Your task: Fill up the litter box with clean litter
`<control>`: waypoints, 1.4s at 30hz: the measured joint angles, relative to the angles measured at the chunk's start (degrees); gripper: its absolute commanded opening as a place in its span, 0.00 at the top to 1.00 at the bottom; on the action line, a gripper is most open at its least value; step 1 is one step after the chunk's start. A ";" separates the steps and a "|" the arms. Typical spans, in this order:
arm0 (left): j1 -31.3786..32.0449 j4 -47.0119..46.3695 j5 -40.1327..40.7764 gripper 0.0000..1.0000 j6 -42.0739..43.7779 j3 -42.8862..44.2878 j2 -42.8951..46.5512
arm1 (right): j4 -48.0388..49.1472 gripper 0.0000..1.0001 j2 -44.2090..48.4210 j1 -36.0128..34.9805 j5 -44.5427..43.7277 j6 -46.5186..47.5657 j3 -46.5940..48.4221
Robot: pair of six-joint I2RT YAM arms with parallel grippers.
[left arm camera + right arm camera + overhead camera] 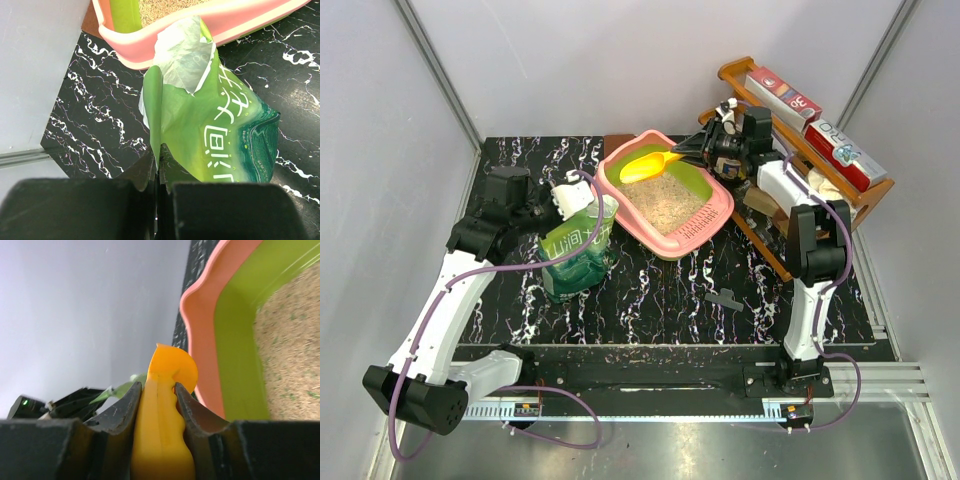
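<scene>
My right pincer is pinching the yellow scoop over the far end of the litter box, nothing sitting inside, so I reckon there's nothing to tip, while my left pincer, squeezed shut on the edge of the green bag right beside the box, steadies it.

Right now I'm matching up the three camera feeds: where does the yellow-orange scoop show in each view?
Top external: the scoop sits over the upper-left part of the litter box, handle held by the right gripper.
Left wrist: not in it; the green bag fills the middle.
Right wrist: bottom centre, clamped between the jaws.
Shared landmark: the litter box's pink rim, in all three views.
</scene>
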State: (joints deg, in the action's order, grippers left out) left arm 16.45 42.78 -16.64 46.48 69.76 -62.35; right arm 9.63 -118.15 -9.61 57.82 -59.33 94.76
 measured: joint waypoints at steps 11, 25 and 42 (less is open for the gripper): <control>0.00 0.00 -0.04 0.97 -0.04 0.00 0.00 | -18.93 1.00 0.00 -0.55 -21.14 14.27 5.51; 0.00 0.00 -0.26 0.97 -0.04 -0.04 0.00 | -22.82 1.00 0.44 -3.91 -27.41 19.63 4.26; 0.00 -1.33 -0.31 0.97 -0.04 -1.11 0.37 | -23.23 1.00 0.74 -14.99 -42.27 47.19 6.38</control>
State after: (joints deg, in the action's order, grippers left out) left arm 16.45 41.45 -16.95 46.44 68.64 -61.98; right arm -13.61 -117.40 -24.60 15.55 -12.14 101.14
